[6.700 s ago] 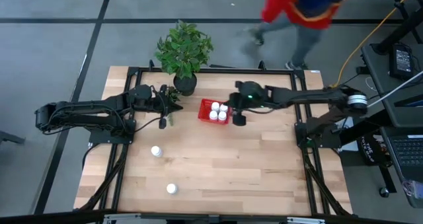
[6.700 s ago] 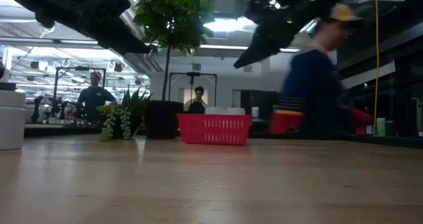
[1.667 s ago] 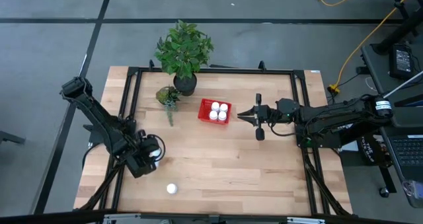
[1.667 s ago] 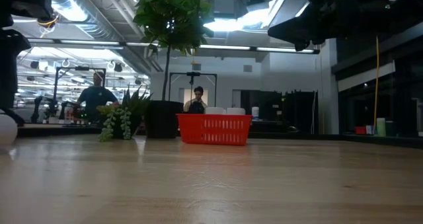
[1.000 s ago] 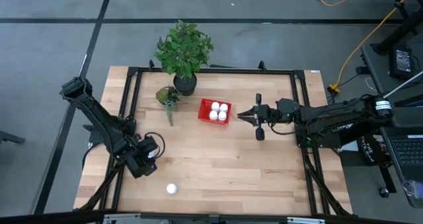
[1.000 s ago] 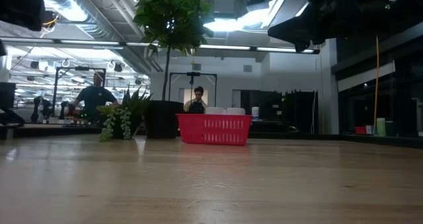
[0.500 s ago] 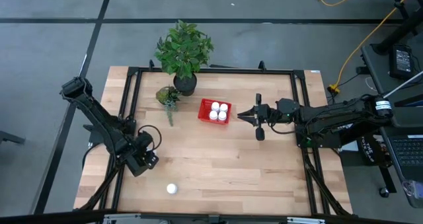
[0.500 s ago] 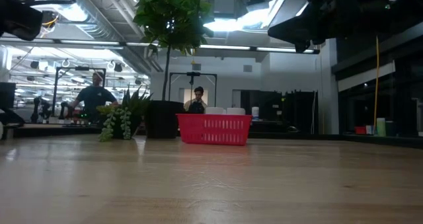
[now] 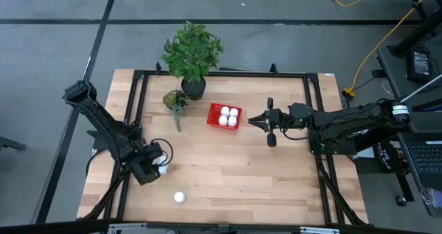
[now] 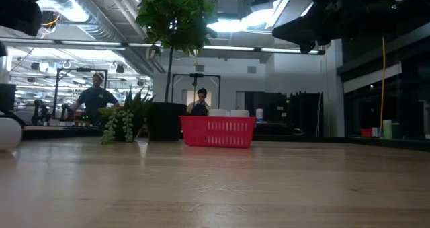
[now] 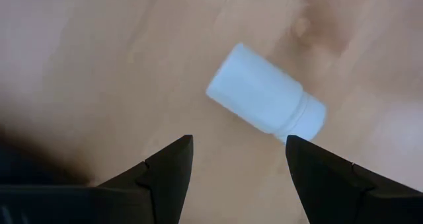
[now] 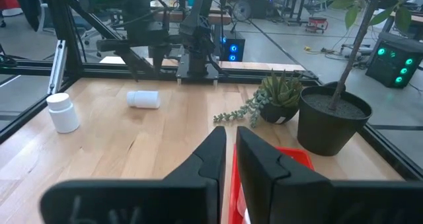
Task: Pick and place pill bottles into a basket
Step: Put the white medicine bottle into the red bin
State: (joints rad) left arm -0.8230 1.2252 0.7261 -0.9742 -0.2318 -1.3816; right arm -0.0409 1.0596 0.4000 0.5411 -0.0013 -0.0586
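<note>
A white pill bottle (image 11: 264,98) lies on its side on the wooden table, just beyond the tips of my left gripper (image 11: 239,145). That gripper is open, points down at the near left of the table (image 9: 153,165) and touches nothing. A second pill bottle (image 9: 179,197) stands upright near the front edge. The red basket (image 9: 224,115) sits at the far middle with several bottles inside. My right gripper (image 9: 252,120) hovers shut and empty just right of the basket.
A tall plant in a black pot (image 9: 193,88) and a small trailing plant (image 9: 176,99) stand left of the basket at the far edge. Bare wood lies between the bottles and the basket. People show in the room beyond the table (image 10: 95,97).
My left gripper has moved down and toward the near left of the table and has opened. The pill bottle now shows beside it, lying on its side.
</note>
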